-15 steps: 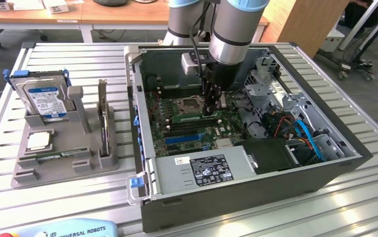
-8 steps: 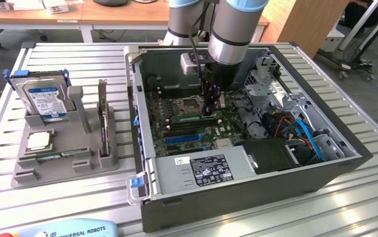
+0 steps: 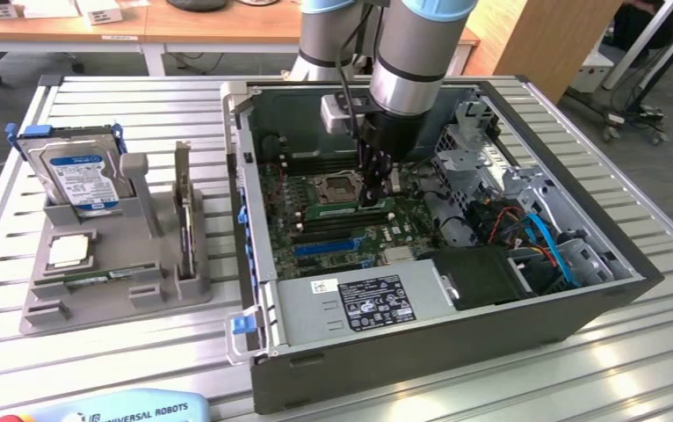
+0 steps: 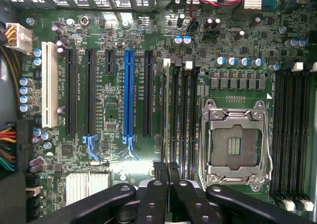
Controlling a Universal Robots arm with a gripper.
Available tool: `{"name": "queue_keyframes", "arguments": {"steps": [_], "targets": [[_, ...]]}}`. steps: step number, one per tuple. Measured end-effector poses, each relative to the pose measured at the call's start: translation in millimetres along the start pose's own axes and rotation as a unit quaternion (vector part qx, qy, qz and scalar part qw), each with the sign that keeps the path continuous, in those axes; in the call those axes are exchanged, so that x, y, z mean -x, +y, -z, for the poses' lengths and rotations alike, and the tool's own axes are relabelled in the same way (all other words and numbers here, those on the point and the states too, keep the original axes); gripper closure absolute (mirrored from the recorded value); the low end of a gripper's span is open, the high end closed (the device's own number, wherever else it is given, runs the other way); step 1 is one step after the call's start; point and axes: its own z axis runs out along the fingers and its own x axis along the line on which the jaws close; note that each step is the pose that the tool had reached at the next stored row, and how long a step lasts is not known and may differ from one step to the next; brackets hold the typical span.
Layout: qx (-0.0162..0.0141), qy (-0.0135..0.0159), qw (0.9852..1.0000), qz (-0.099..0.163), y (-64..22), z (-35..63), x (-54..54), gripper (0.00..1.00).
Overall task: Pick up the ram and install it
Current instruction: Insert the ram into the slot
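The end effector (image 3: pixel 372 195) is deep inside the open computer case (image 3: pixel 618 272), low over the motherboard (image 4: pixel 114 115), fingers clenched tight. Right at its fingertips in the exterior view sits the ram (image 3: pixel 339 211), a green strip lying along the memory slots (image 4: pixel 185 115), with the empty CPU socket (image 3: pixel 339 186) just beside the end effector. From the wrist view the pinched fingertips (image 4: pixel 158 177) line up over the outermost slot of that bank, and a thin pale edge runs away from them down the slot; I read that as the ram seen edge-on, gripped.

So the pick-up looks done: the ram is off the rack (image 3: pixel 114 294) and in at the board. That rack stands on the slatted surface (image 3: pixel 137 360) well apart from the end effector, outside the case, carrying the hard drive (image 3: pixel 79 176) and an upright look-alike green stick (image 3: pixel 182 207).

The install itself is open. The ram is at the slot, possibly partly in, but whether it is pushed fully home or the end latches have caught, I cannot tell. With the grip unreleased, I'd call this late in the task, in the seating step, not finished.
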Motion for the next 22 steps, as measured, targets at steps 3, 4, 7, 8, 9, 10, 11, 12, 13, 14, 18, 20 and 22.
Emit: {"name": "queue_keyframes", "arguments": {"steps": [3,4,7,8,9,10,11,12,13,14,18,20,22], "targets": [[0.0,0.0,1.0,-0.001,0.0,0.0,0.0,0.89],[0.0,0.0,1.0,-0.001,0.0,0.0,0.0,0.89],[0.0,-0.0001,1.0,-0.002,0.0,-0.8,0.0,0.89],[0.0,0.0,1.0,-0.003,0.0,-1.1,0.0,0.89],[0.0,-0.0001,1.0,-0.004,0.0,-1.6,0.0,0.89],[-0.0001,-0.0001,1.0,-0.005,-0.1,-2.0,0.0,0.89],[-0.0001,-0.0001,1.0,-0.006,-0.1,-2.5,-0.1,0.89],[-0.0001,-0.0001,1.0,-0.007,-0.1,-2.8,-0.1,0.89],[-0.0001,-0.0001,1.0,-0.008,-0.1,-3.2,-0.1,0.89],[-0.0001,0.0,1.0,-0.008,-0.1,-3.3,-0.1,0.89],[-0.0001,-0.0001,1.0,-0.008,-0.1,-3.4,0.0,0.89],[-0.0002,-0.0003,1.0,-0.008,0.0,-3.9,0.9,0.89],[-0.0001,-0.0002,1.0,-0.008,-0.1,-3.9,1.1,0.89]]}}
